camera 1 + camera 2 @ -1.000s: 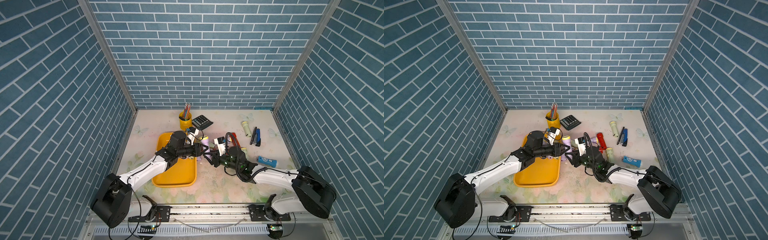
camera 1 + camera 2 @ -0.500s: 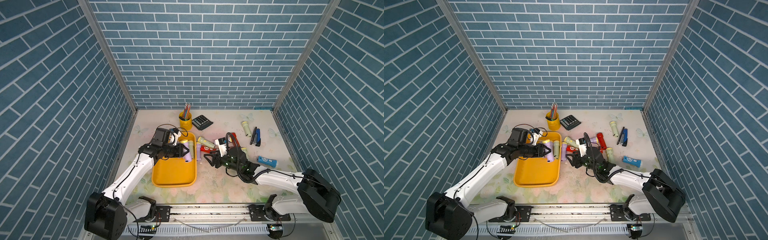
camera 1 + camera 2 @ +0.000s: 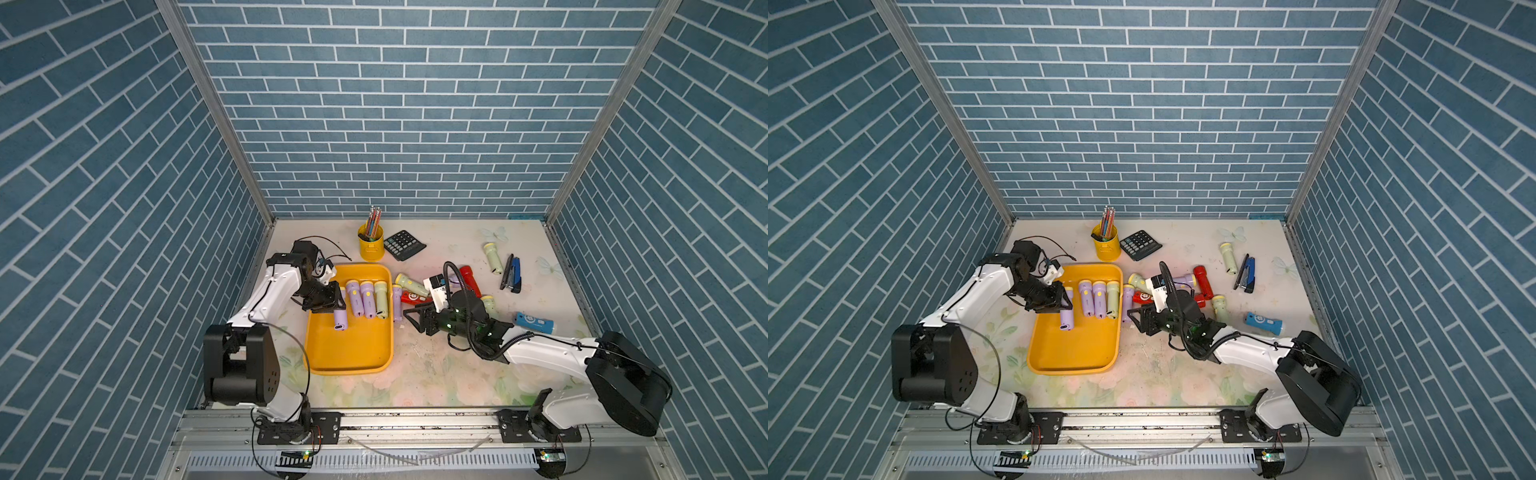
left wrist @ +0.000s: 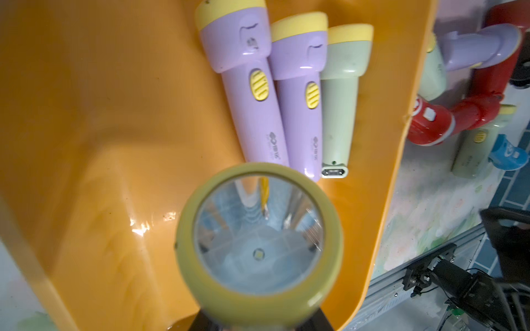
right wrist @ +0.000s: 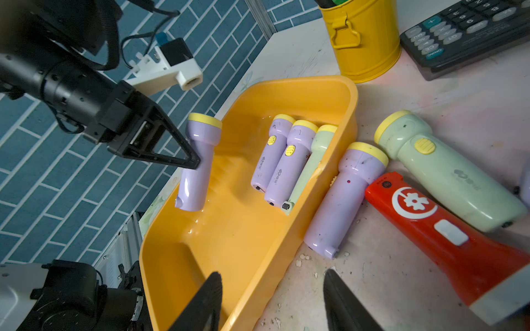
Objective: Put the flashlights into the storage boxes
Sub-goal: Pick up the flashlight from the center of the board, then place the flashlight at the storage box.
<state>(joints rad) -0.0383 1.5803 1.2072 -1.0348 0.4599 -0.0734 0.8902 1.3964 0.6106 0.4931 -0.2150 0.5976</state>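
My left gripper point(image 3: 332, 302) point(image 4: 259, 318) is shut on a lilac flashlight point(image 3: 340, 321) point(image 5: 197, 172). It holds the flashlight tilted, tail down, over the left part of the orange-yellow storage box point(image 3: 349, 361) point(image 3: 1071, 357). Two lilac flashlights point(image 3: 360, 298) and a pale green one point(image 3: 381, 300) lie side by side in the box's far end. My right gripper point(image 3: 415, 320) point(image 5: 272, 283) is open and holds nothing, its jaws above the table just right of the box. Another lilac flashlight point(image 5: 344, 197) lies on the table against that rim. Beside it are a red flashlight point(image 5: 430, 229) and a pale green one point(image 5: 447, 172).
More flashlights lie to the right: a red one point(image 3: 469, 278), pale green ones point(image 3: 492, 257) point(image 3: 489, 305) and a blue one point(image 3: 534, 323). A yellow pencil cup point(image 3: 371, 245) and a calculator point(image 3: 404, 245) stand behind the box. A blue-black stapler point(image 3: 514, 274) lies far right.
The left arm has carried the lilac flashlight leftward from the middle of the table to over the box. The right gripper has opened.
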